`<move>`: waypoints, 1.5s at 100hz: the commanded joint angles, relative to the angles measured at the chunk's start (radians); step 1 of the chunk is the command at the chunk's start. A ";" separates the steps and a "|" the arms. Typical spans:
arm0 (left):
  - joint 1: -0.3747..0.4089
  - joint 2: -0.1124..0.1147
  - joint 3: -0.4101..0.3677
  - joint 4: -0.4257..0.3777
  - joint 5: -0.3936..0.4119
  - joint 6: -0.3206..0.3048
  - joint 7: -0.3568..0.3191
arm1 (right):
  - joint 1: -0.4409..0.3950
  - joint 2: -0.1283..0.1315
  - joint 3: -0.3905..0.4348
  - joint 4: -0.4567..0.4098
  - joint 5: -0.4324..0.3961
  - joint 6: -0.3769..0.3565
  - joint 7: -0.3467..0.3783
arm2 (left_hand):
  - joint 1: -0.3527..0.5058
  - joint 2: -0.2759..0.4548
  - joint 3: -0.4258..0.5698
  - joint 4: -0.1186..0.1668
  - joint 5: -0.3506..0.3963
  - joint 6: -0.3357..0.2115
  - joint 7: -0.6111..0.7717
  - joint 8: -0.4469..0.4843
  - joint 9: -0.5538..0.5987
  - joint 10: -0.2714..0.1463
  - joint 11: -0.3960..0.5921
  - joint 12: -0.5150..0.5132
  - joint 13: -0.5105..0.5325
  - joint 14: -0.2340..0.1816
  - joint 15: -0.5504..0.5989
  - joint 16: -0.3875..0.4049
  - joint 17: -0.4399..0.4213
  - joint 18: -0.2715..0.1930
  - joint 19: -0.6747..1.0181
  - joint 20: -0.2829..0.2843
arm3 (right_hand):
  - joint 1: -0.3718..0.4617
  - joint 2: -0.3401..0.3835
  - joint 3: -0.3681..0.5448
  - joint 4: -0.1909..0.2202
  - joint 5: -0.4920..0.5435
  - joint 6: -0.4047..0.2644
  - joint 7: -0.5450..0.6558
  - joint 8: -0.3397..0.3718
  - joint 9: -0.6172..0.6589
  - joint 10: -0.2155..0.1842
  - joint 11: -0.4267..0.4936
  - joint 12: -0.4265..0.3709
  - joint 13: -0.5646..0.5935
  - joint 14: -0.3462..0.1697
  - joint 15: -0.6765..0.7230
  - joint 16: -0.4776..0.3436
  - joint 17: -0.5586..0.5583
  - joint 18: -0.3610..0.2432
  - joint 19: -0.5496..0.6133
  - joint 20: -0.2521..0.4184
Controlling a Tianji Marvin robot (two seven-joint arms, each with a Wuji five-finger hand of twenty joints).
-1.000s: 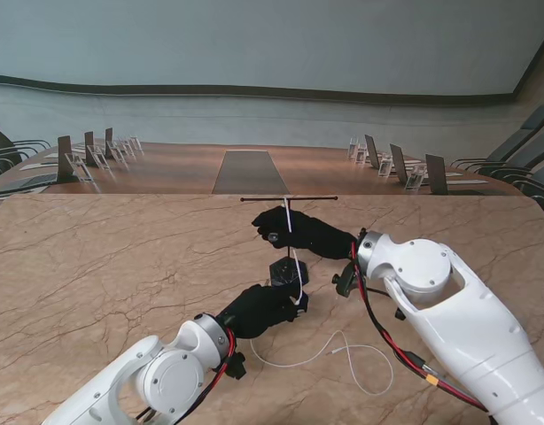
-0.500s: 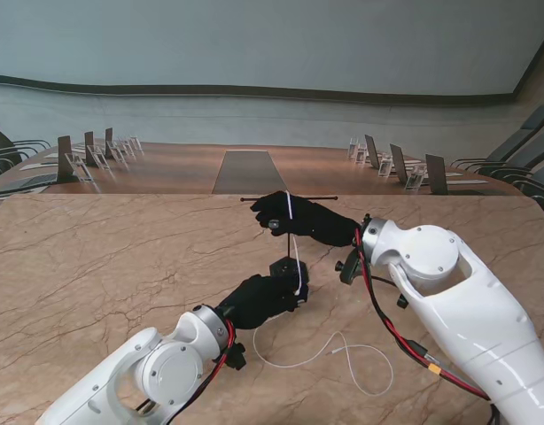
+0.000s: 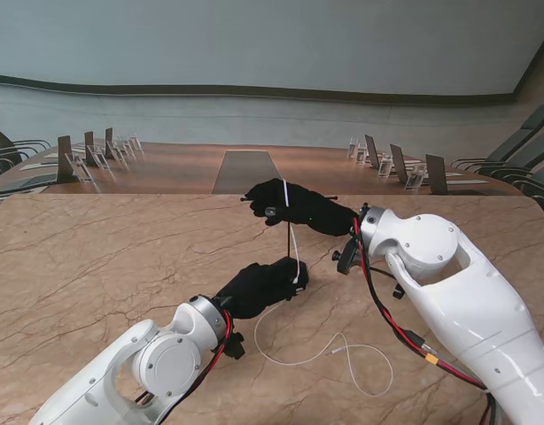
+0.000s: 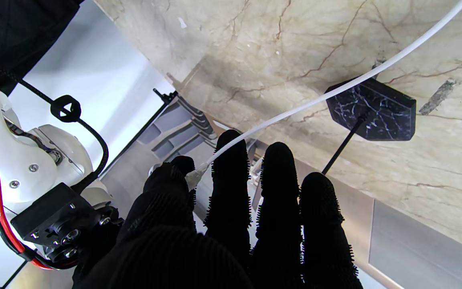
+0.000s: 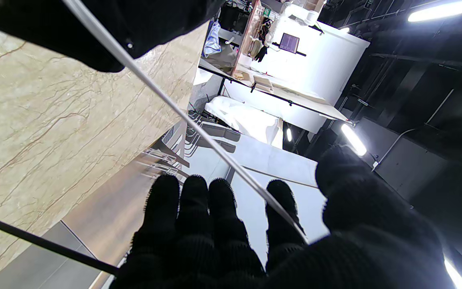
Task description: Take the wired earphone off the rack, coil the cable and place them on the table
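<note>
So both black-gloved robot hands are on the white earphone cable (image 3: 290, 239) right now, out in the middle of the marble desk (image 3: 95, 266), toward its far edge.

The right robot hand (image 3: 285, 205) is up at the crossbar of the thin black rack (image 3: 254, 199), which sits just short of the desk's far edge. The cable crosses the back of that hand and drops from it. In the right wrist view the cable (image 5: 183, 116) runs taut and straight between the index finger and the thumb (image 5: 351, 188), with the other 3 fingers bunched together beside it, so the hand is partly open with the cable passing through it. How hard it pinches, I can't tell.

The left robot hand (image 3: 263, 285) is nearer to me, low over the desk. Its wrist view shows the thumb (image 4: 175, 172) and index finger pinched on the cable (image 4: 295, 112) at a small pale piece, maybe a junction or plug, hard to say. The other fingers are straight and side by side. The rack's dark marbled base (image 4: 375, 112) sits flat on the desk beyond those fingers, with its thin post rising from it.

The rest of the cable lies slack on the desk (image 3: 343, 359) nearer to me, looping toward the right arm. Can't make out the earbuds themselves.
</note>
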 commanded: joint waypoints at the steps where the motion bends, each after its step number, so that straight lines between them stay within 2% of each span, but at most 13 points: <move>1: -0.003 -0.007 -0.002 -0.006 -0.006 -0.003 0.001 | 0.010 -0.007 -0.004 0.000 0.006 -0.003 0.001 | 0.089 -0.010 0.009 0.023 -0.034 0.004 0.034 -0.010 0.013 -0.003 0.038 0.020 0.012 0.007 0.020 0.018 -0.014 0.005 0.010 -0.002 | 0.034 0.050 -0.009 0.030 -0.013 -0.002 0.011 -0.006 -0.009 0.002 0.011 0.008 0.012 0.002 0.010 0.002 0.016 -0.012 0.030 -0.023; 87: -0.088 -0.023 -0.009 0.044 -0.056 0.001 0.017 | 0.120 -0.034 -0.051 0.096 0.060 -0.054 -0.003 | 0.085 -0.011 0.002 0.021 -0.036 0.020 0.007 -0.049 -0.002 0.007 0.066 0.044 0.008 0.013 0.041 0.043 -0.018 0.014 0.018 0.011 | 0.034 0.058 -0.024 0.034 -0.013 -0.014 0.026 -0.003 -0.014 -0.003 -0.003 0.002 0.000 -0.004 0.004 -0.001 0.001 -0.019 0.018 -0.028; 116: -0.119 -0.033 0.002 0.076 -0.074 0.004 0.035 | 0.139 -0.041 -0.065 0.125 0.064 -0.081 -0.014 | 0.082 -0.016 0.001 0.021 -0.036 0.023 -0.003 -0.062 -0.001 0.007 0.068 0.046 0.010 0.011 0.042 0.046 -0.016 0.015 0.019 0.013 | 0.033 0.062 -0.028 0.036 -0.014 -0.023 0.018 -0.005 -0.036 -0.022 -0.011 -0.001 -0.030 -0.023 -0.007 -0.006 -0.029 -0.039 0.002 -0.036; 132: -0.142 -0.038 0.014 0.098 -0.084 0.012 0.041 | 0.145 -0.039 -0.060 0.130 0.065 -0.108 -0.012 | 0.075 -0.025 0.000 0.020 -0.036 0.030 -0.028 -0.088 -0.004 0.004 0.073 0.050 0.009 0.009 0.044 0.050 -0.016 0.015 0.020 0.015 | 0.037 0.065 -0.027 0.037 -0.015 -0.026 0.015 -0.005 -0.038 -0.022 -0.010 -0.001 -0.030 -0.025 -0.006 -0.006 -0.031 -0.041 0.003 -0.036; 150: -0.162 -0.046 0.028 0.121 -0.090 0.013 0.059 | 0.120 -0.029 -0.034 0.093 0.060 -0.125 -0.007 | 0.054 -0.060 0.000 0.020 -0.032 0.036 -0.043 -0.114 -0.009 -0.002 0.091 0.064 0.004 0.002 0.047 0.056 -0.020 0.013 0.013 0.014 | 0.048 0.079 -0.028 0.036 -0.018 -0.025 -0.010 -0.013 -0.037 -0.019 -0.010 -0.001 -0.027 -0.024 -0.006 -0.007 -0.031 -0.041 0.005 -0.036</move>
